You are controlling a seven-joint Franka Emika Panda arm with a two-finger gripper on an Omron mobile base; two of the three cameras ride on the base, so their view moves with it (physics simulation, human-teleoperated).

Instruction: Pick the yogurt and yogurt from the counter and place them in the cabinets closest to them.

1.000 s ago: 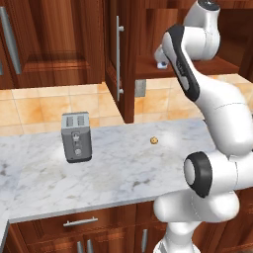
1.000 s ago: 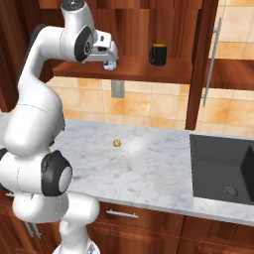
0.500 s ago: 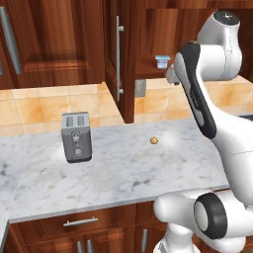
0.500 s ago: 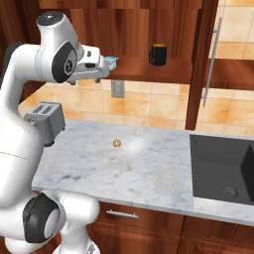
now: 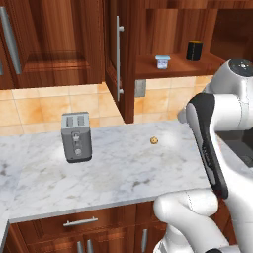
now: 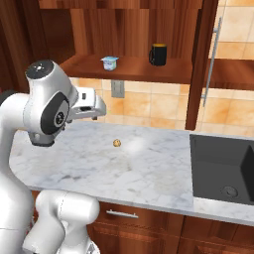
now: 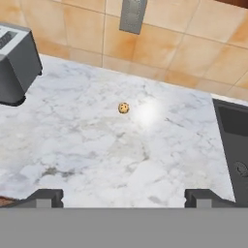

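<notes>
The gripper [image 7: 124,196] is open and empty; in the hand view its two dark fingertips [image 7: 46,196] stand far apart, above the marble worktop [image 7: 97,160] and touching nothing. The white arm [image 6: 49,106] is bent back toward the base, with its hand over the near part of the worktop.

A yogurt and a black mug stand on the wooden shelf [image 6: 134,67] of the open wall cabinet [image 5: 163,29], well above the worktop. The pale blue and white yogurt [image 5: 162,62] is on the left part of the shelf, and the black mug [image 5: 194,50] is to its right and a little farther back. They are apart from each other and both upright. In the right base view the pale cup [image 6: 109,63] is also left of the dark cup [image 6: 158,54].

The cabinet door [image 5: 114,59] with a long silver handle [image 5: 118,57] stands open at the left of the shelf.

On the worktop, a small round brown cookie [image 5: 154,141] lies alone near the middle. A grey toaster [image 5: 76,136] stands to the left, well apart from the cookie. A dark sink [image 6: 223,166] is set in the worktop at the right. A grey wall socket [image 7: 132,15] sits on the tiled wall under the shelf.
</notes>
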